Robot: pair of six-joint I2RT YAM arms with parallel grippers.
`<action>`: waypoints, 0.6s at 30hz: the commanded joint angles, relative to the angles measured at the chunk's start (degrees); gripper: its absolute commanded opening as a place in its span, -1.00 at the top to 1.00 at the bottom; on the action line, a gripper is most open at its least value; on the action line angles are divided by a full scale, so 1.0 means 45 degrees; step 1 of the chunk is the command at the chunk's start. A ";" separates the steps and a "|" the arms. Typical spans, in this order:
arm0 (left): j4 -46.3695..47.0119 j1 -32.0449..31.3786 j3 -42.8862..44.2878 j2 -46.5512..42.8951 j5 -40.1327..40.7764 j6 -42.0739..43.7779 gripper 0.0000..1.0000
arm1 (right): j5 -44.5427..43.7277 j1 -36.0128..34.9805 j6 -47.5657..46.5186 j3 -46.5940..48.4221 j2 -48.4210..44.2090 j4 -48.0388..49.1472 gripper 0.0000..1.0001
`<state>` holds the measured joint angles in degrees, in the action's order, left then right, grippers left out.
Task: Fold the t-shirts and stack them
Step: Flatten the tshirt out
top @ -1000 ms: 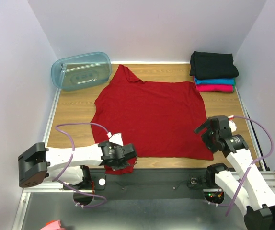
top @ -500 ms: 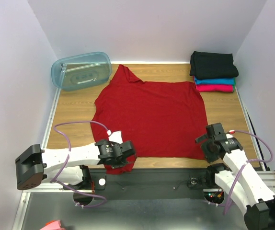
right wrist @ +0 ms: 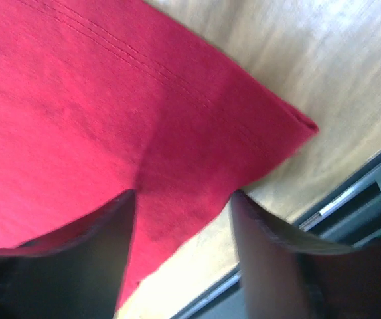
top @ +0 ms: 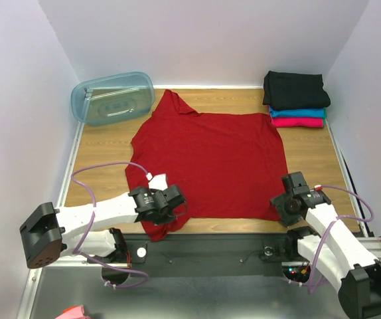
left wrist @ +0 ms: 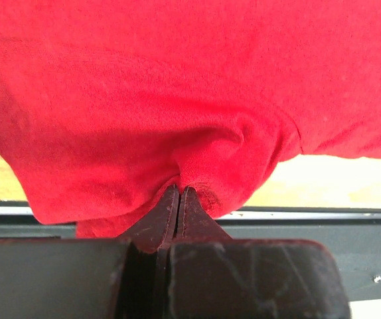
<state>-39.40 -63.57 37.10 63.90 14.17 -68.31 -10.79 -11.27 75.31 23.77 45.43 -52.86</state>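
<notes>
Wooden tabletop (top: 104,159) w/ deep red cloth t-shirt (top: 210,159) spread unfolded mid-surface, left gripper (top: 170,205) clenched on near-left hem, right gripper (top: 287,199) jaws apart astride near-right corner; stack of folded black, teal, pink cloth shirts (top: 295,93) at far-right corner, so approx. 3 done, 1 left.

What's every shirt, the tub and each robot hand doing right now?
red t-shirt: spread flat, near left corner bunched up.
black t-shirt: folded, top of the pile.
teal t-shirt: folded, middle of the pile.
pink t-shirt: folded, bottom of the pile.
tub: at the far left corner.
left gripper: shut, pinching the red t-shirt.
right gripper: open, fingers astride the red t-shirt's near right corner.
</notes>
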 commanded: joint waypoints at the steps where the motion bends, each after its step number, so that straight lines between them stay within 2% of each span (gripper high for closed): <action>1: 0.0141 0.0454 0.0544 0.0174 0.0288 0.0980 1.00 | -0.0883 0.0062 0.0277 0.0186 0.0080 0.1004 -0.06; 3: 0.0122 0.0552 0.0719 0.0311 0.0307 0.1137 1.00 | -0.1059 0.0062 0.0180 0.0264 0.0080 0.1063 0.13; 4: 0.0141 0.0572 0.0778 0.0389 0.0307 0.1215 1.00 | -0.1099 0.0062 0.0121 0.0323 0.0061 0.1083 0.13; 5: 0.0142 0.0630 0.0817 0.0487 0.0327 0.1313 1.00 | -0.1118 0.0062 0.0082 0.0362 0.0022 0.1083 0.26; 9: 0.0122 0.0806 0.1071 0.0741 0.0327 0.1587 1.00 | -0.1060 0.0062 -0.0231 0.0518 -0.0095 0.1180 0.53; 11: 0.0181 0.0884 0.1208 0.0859 0.0288 0.1762 1.00 | -0.1021 0.0082 -0.0504 0.0557 -0.0134 0.1200 0.91; 12: 0.0123 0.0981 0.1344 0.0898 0.0288 0.1879 1.00 | -0.0963 0.0063 -0.0621 0.0654 -0.0193 0.1200 0.99; 18: 0.0083 0.1548 0.1988 0.1073 0.0756 0.2640 1.00 | -0.1294 0.0063 -0.1227 0.1221 -0.0291 0.1239 0.99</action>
<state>-38.57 -58.17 42.41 68.58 14.61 -59.94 -13.56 -11.27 71.53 24.95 44.75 -48.99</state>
